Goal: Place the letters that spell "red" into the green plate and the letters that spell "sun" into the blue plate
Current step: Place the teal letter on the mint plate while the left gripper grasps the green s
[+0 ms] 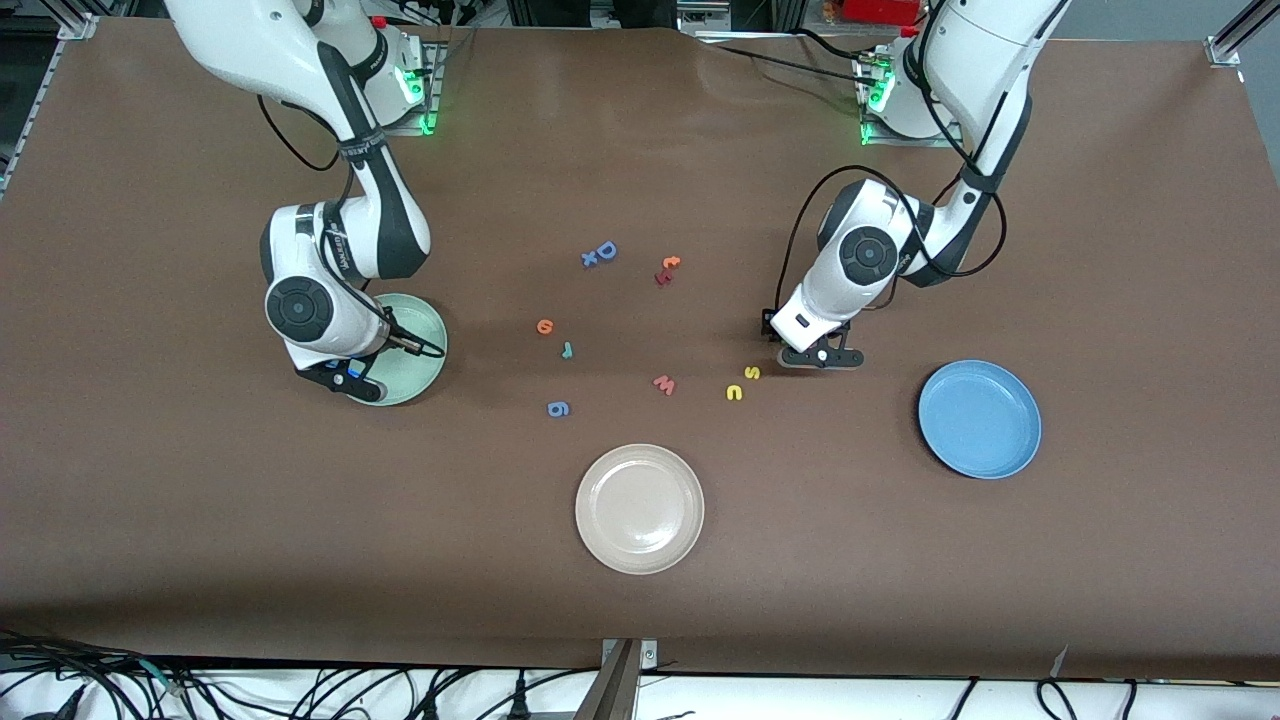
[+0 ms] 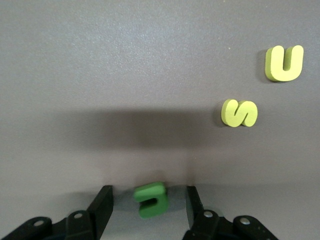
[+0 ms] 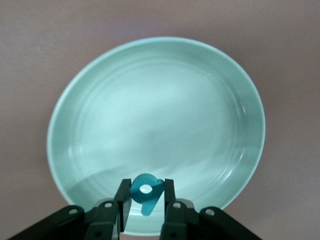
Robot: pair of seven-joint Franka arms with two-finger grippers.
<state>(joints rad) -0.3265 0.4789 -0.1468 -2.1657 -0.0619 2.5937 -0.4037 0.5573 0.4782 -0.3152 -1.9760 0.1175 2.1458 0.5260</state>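
The whole thing turns on the left pincer (image 1: 820,358) and the u (image 2: 150,200). The pincer is down low over the counter (image 1: 640,150), its fingers (image 2: 102,205) spread. The dark green letter lies flat in the gap between them (a sliver of bare counter shows on each side, so nothing is pinched yet). It sits roughly in the middle of the gap, and a plain squeeze looks like all the next move needs. If the letter turns out to be off centre, one finger could nudge the light foam sideways before the other one reaches it.

The s (image 1: 752,373) and the n (image 1: 734,393) lie just beside that pincer, toward the right arm's end, with the n a little nearer the front camera. The left arm is plainly the nearer one to both of them. The blue plate (image 1: 980,420) is bare and sits toward the left arm's end of the counter, a bit nearer the camera than the pincer, so the carry looks short.

The right pincer (image 1: 345,375) hangs over the green plate (image 1: 420,345), pinching the teal d (image 3: 145,192) above the plate's edge (it should land inside the rim if let go, I'd say). The e (image 1: 545,326) and the r (image 1: 567,350) lie mid-counter, close together and well apart from both plates.
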